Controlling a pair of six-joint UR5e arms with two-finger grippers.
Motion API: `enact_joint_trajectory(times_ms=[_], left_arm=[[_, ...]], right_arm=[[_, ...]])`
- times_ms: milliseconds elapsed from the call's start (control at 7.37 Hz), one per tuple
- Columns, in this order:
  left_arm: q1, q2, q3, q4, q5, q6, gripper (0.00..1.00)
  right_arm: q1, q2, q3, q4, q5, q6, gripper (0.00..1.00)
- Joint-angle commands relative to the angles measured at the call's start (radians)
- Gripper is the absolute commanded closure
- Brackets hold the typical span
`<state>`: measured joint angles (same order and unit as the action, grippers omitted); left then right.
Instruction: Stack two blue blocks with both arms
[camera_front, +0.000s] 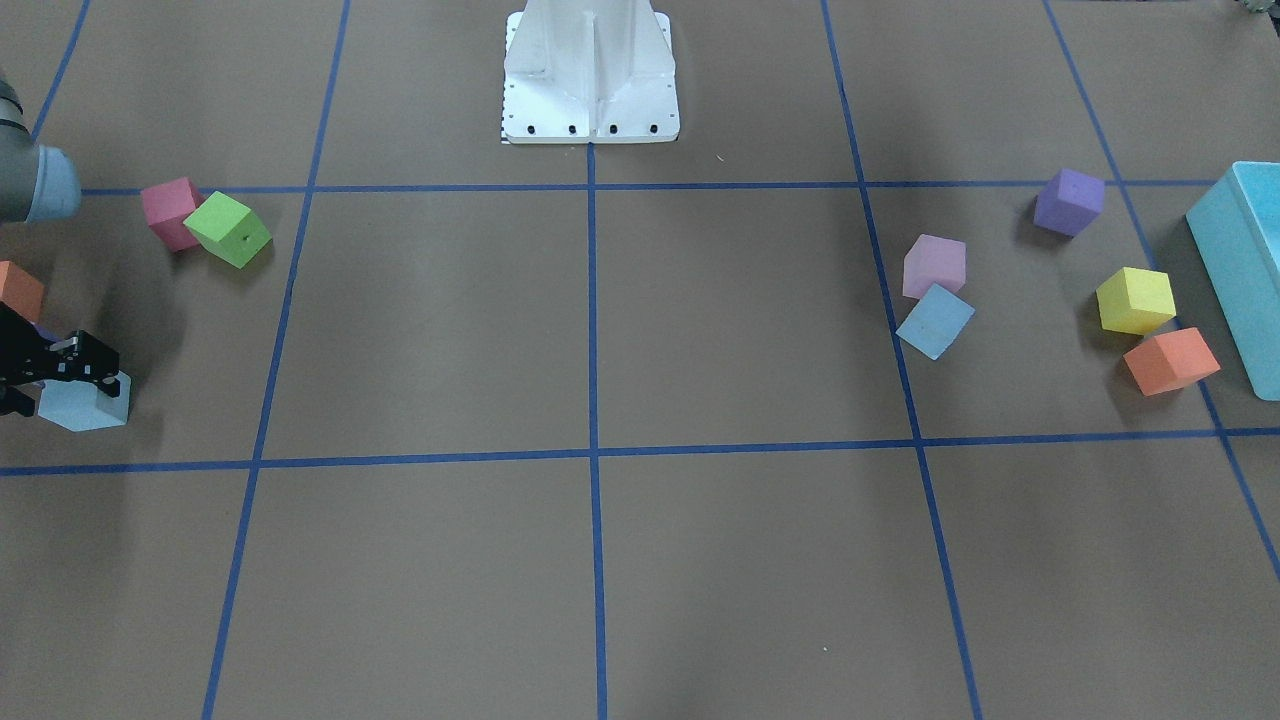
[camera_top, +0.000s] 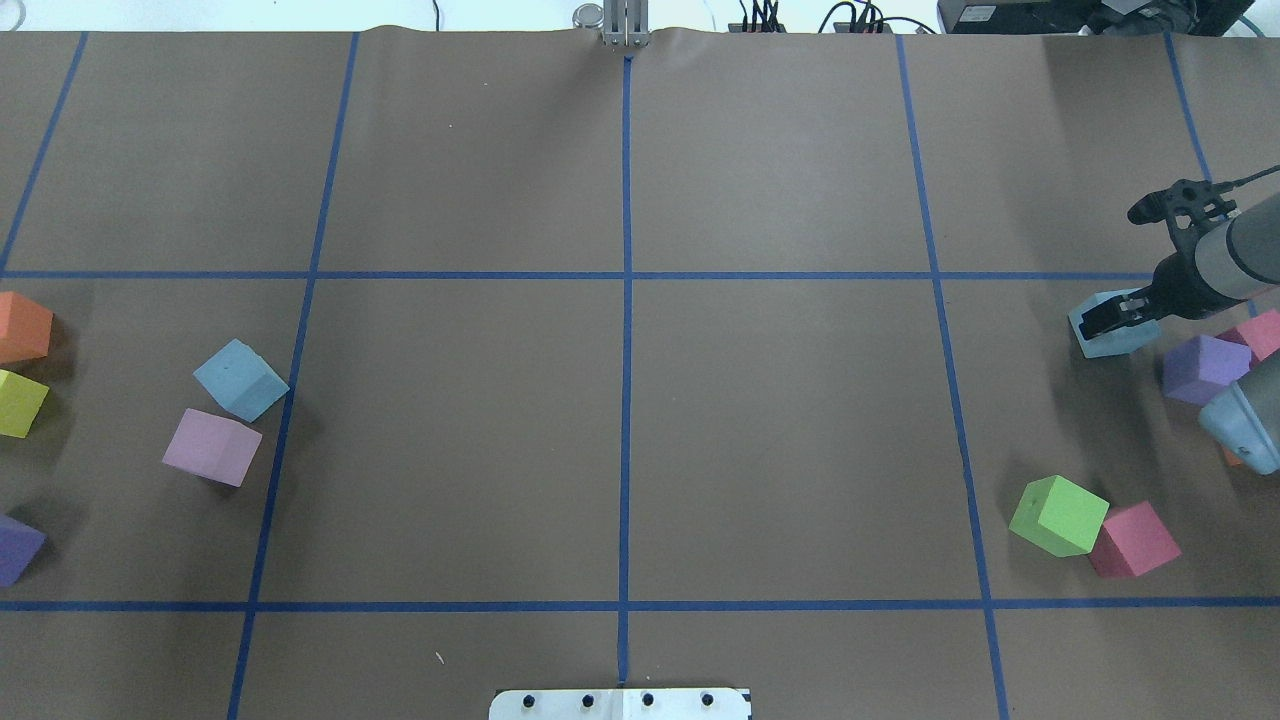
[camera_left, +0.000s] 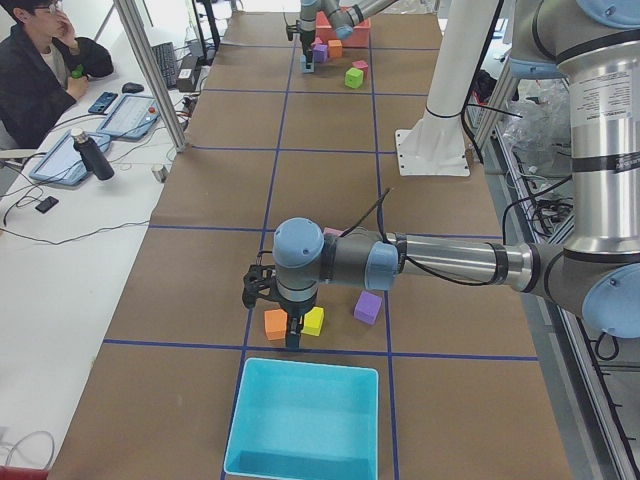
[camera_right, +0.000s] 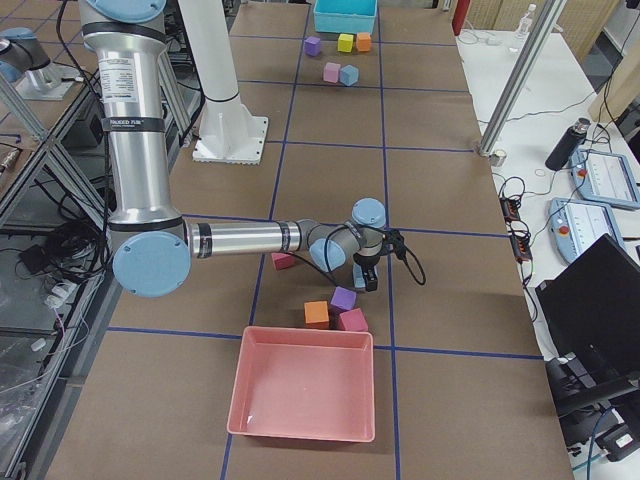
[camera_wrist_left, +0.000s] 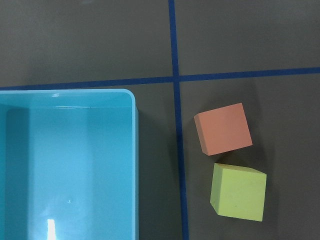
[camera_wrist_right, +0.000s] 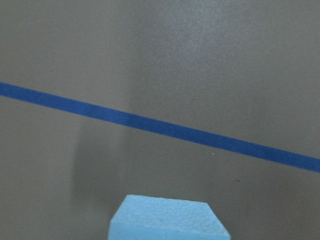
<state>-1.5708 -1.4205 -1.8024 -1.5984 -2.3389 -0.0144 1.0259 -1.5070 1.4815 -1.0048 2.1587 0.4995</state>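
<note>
One pale blue block (camera_top: 1100, 335) sits at the table's right side, and my right gripper (camera_top: 1120, 315) straddles it with its black fingers open around it. The same gripper (camera_front: 58, 378) and block (camera_front: 88, 405) show at the left edge of the front view. The block's top fills the bottom of the right wrist view (camera_wrist_right: 167, 220). The other blue block (camera_top: 240, 380) lies on the far left beside a lilac cube (camera_top: 212, 447). My left gripper (camera_left: 292, 338) shows only in the left side view, above an orange cube (camera_wrist_left: 223, 128) and a yellow cube (camera_wrist_left: 238, 192). I cannot tell if it is open.
A turquoise box (camera_front: 1245, 260) stands at the left end, with a purple cube (camera_front: 1068, 201) near it. Green (camera_top: 1058, 515) and pink (camera_top: 1133, 540) cubes and a purple cube (camera_top: 1203, 368) lie close to the right arm. A pink tray (camera_right: 305, 395) stands at the right end. The white pedestal (camera_front: 590, 75) is mid-table.
</note>
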Motion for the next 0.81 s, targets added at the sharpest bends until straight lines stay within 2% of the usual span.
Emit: enact_joint_trajectory(times_ms=[0,271,407,679], left_arm=[[0.0,0.0,0.0,0.0,0.0,0.001,0.02],[0.0,0.0,0.001,0.0,0.0,0.001,0.02],[0.0,0.002,0.003,0.0,0.0,0.001,0.02],[0.0,0.0,0.003,0.0,0.0,-0.001,0.02]], right_arm=[[-0.004,0.001,0.009,0.0,0.001,-0.01,0.99],[-0.003,0.005,0.083,0.0,0.0,-0.01,1.0],[-0.003,0.052,0.13,-0.012,0.009,0.005,1.0],[-0.07,0.176,0.129,-0.02,0.01,0.159,1.0]])
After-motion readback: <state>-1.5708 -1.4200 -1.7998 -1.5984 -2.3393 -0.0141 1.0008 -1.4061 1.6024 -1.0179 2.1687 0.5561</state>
